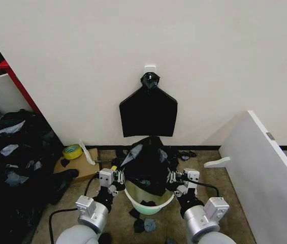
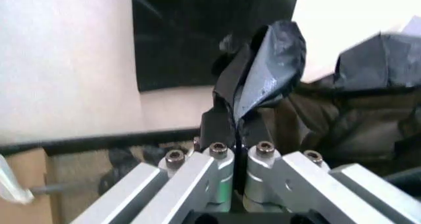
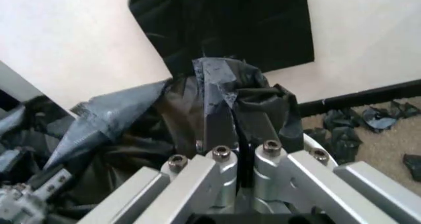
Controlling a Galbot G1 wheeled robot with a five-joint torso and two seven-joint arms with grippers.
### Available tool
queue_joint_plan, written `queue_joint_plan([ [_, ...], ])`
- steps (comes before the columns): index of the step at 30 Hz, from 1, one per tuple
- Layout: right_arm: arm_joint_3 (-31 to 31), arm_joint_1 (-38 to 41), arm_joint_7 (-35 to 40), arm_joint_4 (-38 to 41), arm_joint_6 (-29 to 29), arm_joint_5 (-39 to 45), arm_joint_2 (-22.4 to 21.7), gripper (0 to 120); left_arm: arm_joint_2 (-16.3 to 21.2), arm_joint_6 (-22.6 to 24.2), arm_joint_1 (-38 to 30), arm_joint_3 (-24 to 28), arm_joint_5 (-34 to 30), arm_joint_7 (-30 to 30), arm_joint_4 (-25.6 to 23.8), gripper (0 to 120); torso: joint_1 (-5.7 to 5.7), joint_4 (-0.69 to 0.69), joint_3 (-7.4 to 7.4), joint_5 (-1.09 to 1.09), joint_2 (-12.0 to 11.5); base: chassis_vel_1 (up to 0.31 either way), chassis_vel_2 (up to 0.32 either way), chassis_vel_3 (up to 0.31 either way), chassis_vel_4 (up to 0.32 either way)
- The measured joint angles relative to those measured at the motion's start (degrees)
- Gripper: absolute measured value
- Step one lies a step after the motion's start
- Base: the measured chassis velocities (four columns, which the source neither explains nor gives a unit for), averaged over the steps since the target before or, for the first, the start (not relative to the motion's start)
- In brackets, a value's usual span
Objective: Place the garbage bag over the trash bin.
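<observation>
Wall (image 1: 133, 46): plain white, black skirting at the floor.

White panel (image 1: 265, 168): large flat board leaning at the robot's right, running toward the wall.

Heap of black bags (image 1: 16, 152): piled on the floor at the robot's left, with pale patches showing among the folds.

Bundle of black bags (image 1: 148, 114): flat, shield-shaped, narrow at the top, hanging on the wall from a white hook (image 1: 150, 67), directly above and behind the bin.

Garbage bag (image 1: 146, 162): glossy black plastic, bunched up and rising in a peak over the mouth of the bin, held at both sides. Its lower part hangs inside the bin; how far it reaches down cannot be told from the head view.

Trash bin (image 1: 146, 203): round, white, pale green visible inside at the bottom, standing on the floor between the two arms, close in front of the robot.

Cardboard box (image 1: 80, 165): flat on the floor left of the bin, carrying a roll of yellow tape (image 1: 72, 151).

Left end effector (image 2: 235, 128): at the bin's left rim, fingers pressed together with a fold of the garbage bag pinched between them.

Right end effector (image 3: 235, 128): at the bin's right rim, fingers likewise clamped on the bag's edge.

Black plastic scraps (image 1: 146, 223): scattered on the floor before the bin and near the skirting.
</observation>
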Motion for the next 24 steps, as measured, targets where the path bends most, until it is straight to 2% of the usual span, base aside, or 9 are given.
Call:
queue_joint_plan([
  [1,0.00,0.00,0.00,0.00,0.00,0.00,0.00,0,0.00,0.00,0.00,0.00,0.00,0.00,0.00,0,0.00,0.00,0.00,0.00,0.00,0.000,0.000,0.000,0.000],
  [5,0.44,0.28,0.06,-3.10,0.60,-2.53,-0.30,0,-0.23,-3.84,-1.08,4.05,0.50,1.13,5.42,0,0.00,0.00,0.00,0.00,0.00,0.000,0.000,0.000,0.000],
  [11,-0.12,-1.35,3.78,-4.42,-2.29,-3.36,-2.53,0,-1.36,-11.59,-2.08,9.22,6.12,1.73,12.65,0,0.00,0.00,0.00,-0.01,0.00,0.000,0.000,0.000,0.000],
  [13,-0.68,-2.46,5.44,-3.99,-3.16,-2.72,-3.59,0,-1.44,-14.19,-1.92,10.06,9.19,0.25,13.93,0,0.00,0.00,0.00,0.00,0.00,0.000,0.000,0.000,0.000],
  [16,-1.29,-3.73,7.79,-2.17,-4.57,-0.70,-4.75,0,-0.97,-15.05,-1.13,10.23,12.02,-2.92,13.74,0,0.00,-0.01,0.00,-0.01,0.00,0.000,0.000,0.000,0.000],
  [18,-1.70,-4.89,10.83,0.14,-6.84,2.67,-6.10,0,0.66,-13.28,0.18,10.39,13.22,-7.23,11.63,0,0.00,0.01,0.00,0.00,0.00,0.000,0.000,0.000,0.000],
  [20,-1.77,-5.53,13.26,1.98,-8.84,6.01,-7.39,0,2.89,-9.51,1.15,11.08,12.31,-10.95,9.09,0,0.00,0.00,0.00,-0.01,0.00,0.000,0.000,0.000,0.000],
  [21,-1.77,-5.53,13.26,1.98,-8.84,6.01,-7.39,0,2.89,-9.51,1.15,11.08,12.31,-10.95,9.09,0,0.00,0.00,0.00,-0.01,0.00,0.000,0.000,0.000,0.000],
  [24,-1.15,-5.67,15.25,3.17,-10.45,9.71,-9.50,0,7.40,-0.36,1.83,12.34,5.24,-16.78,3.85,0,0.00,0.01,0.00,0.00,0.00,0.000,0.000,0.000,0.000],
])
